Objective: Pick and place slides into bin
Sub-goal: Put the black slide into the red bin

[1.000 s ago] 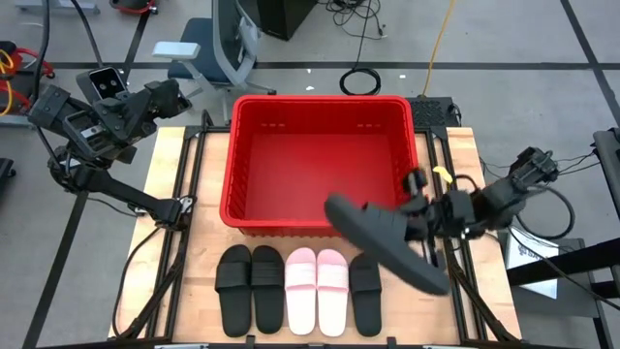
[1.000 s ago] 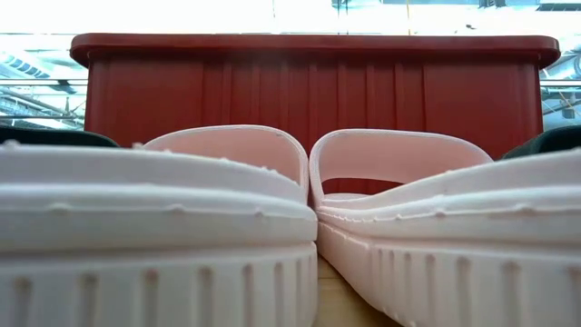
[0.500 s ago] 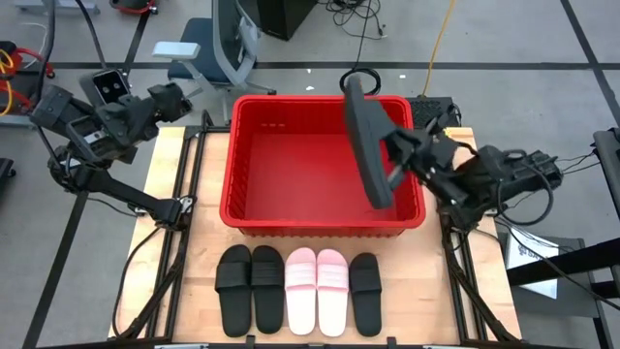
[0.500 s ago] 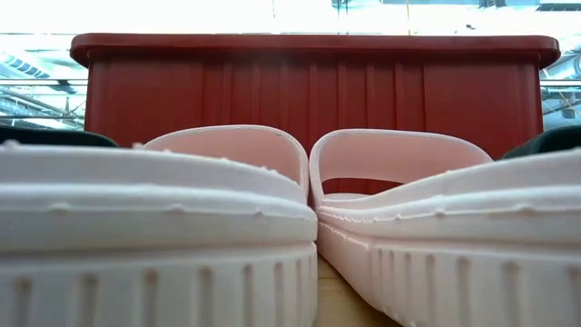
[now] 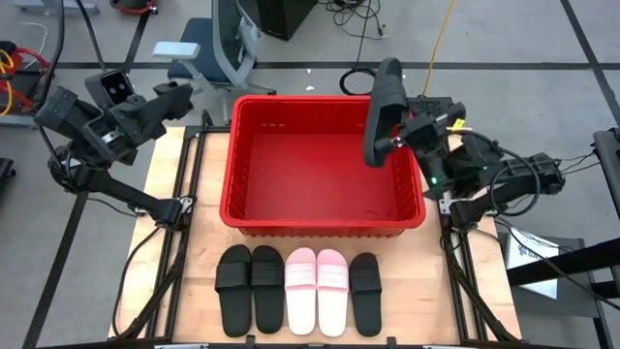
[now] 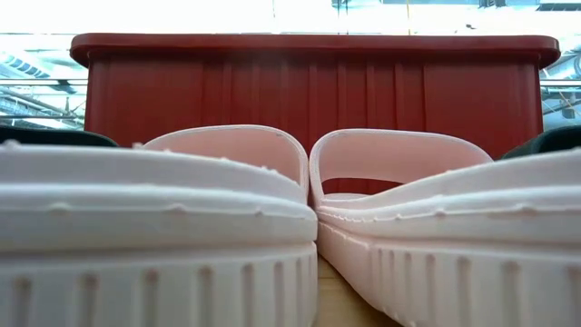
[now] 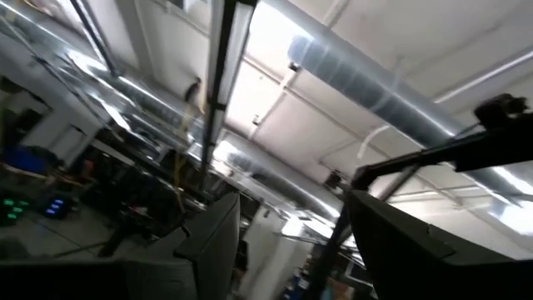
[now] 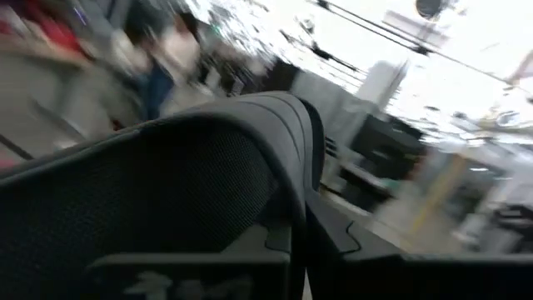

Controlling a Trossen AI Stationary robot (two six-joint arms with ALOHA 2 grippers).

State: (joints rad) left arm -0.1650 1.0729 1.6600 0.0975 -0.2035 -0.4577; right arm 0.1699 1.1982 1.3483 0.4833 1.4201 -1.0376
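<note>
The red bin (image 5: 325, 208) stands at the table's middle; the low view shows its near wall (image 6: 313, 86). My right gripper (image 5: 397, 143) is shut on a black slide (image 5: 381, 111) held above the bin's far right corner. Five more slides lie soles down in a row near the front edge. They are two black (image 5: 233, 288) (image 5: 267, 286), two pink-white (image 5: 300, 289) (image 5: 332, 289) and one black (image 5: 365, 291). My left gripper (image 5: 182, 94) is open and empty off the table's far left corner, pointing up at the ceiling (image 7: 291, 258). My right gripper holds the black slide near its lower end (image 5: 386, 145), coming at it from the table's right side. The slide is lifted clear and stands on edge, its long axis toward the far edge. In the right wrist view the slide (image 8: 166, 183) hides the contact.
The two pink-white slides (image 6: 154, 218) (image 6: 436, 227) fill the low view in front of the bin. A chair (image 5: 208, 48) and cables (image 5: 360, 79) lie on the floor beyond the table. A bare strip of table lies between the bin and the row.
My right gripper has carried the black slide from beside the row's right end toward the far edge, over the bin's right side. The slide has turned from lying slantwise to standing on edge. The five slides on the table have stayed put.
</note>
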